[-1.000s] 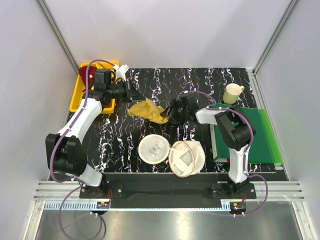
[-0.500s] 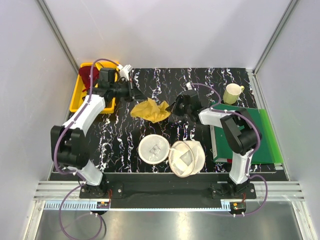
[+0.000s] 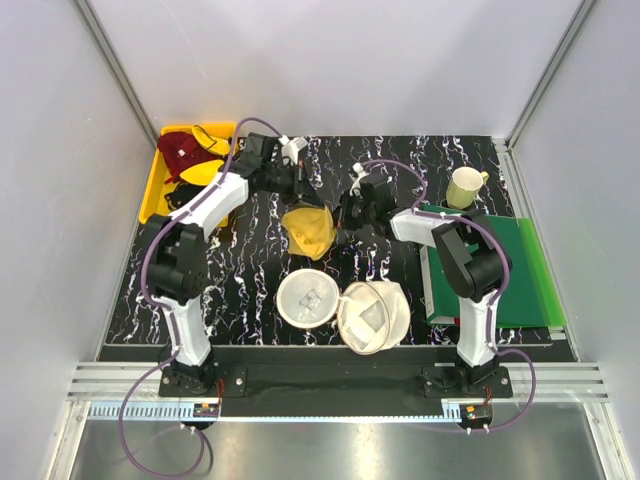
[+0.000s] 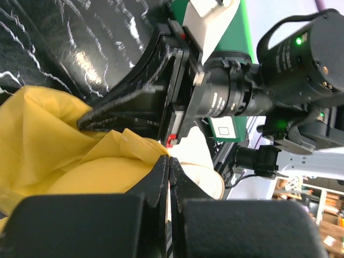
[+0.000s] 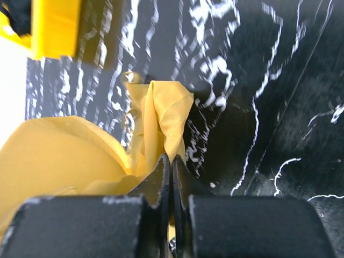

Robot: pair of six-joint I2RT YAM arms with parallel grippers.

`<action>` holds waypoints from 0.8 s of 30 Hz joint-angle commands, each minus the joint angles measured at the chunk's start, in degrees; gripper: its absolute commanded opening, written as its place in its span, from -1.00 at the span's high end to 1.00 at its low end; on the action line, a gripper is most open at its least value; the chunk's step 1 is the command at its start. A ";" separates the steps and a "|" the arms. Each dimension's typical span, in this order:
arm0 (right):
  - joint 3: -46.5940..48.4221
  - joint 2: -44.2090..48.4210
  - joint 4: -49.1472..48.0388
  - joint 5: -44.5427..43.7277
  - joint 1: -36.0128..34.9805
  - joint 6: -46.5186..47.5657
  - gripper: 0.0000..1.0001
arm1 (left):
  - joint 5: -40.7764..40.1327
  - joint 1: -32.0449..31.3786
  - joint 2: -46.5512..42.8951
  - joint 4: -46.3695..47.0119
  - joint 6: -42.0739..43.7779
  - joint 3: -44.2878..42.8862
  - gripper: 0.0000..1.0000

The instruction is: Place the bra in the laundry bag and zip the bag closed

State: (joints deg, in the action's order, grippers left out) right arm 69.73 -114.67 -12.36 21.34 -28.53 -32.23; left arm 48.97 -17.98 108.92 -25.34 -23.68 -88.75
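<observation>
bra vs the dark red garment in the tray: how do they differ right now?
Colour: the bra is mustard yellow; the dark red garment is maroon.
Place: the bra is bunched over the black marbled mat; the dark red garment lies in the yellow tray.
Handling: the left gripper and right gripper are both shut on the bra; the dark red garment is untouched.
Shared: both are limp, crumpled fabric.
</observation>
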 commanded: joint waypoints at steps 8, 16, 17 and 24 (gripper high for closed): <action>1.11 -1.70 1.63 5.82 2.87 -6.08 0.61 | -3.71 -1.80 11.83 -3.05 1.18 -9.51 1.00; 1.37 1.02 10.60 2.13 4.63 -8.47 -0.03 | -7.22 -1.71 12.98 -3.75 1.45 -8.19 1.00; 0.67 2.42 11.04 0.47 4.63 -8.29 -0.13 | -7.48 -1.71 13.33 -3.84 1.27 -8.28 1.00; -3.90 9.64 13.85 -2.97 4.63 -7.24 -0.81 | -8.63 -1.71 14.65 -3.75 0.92 -8.11 1.00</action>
State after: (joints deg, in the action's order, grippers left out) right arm 67.79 -111.87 -0.25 21.56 -23.99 -40.18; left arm 41.76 -19.57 122.76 -29.50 -22.70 -95.35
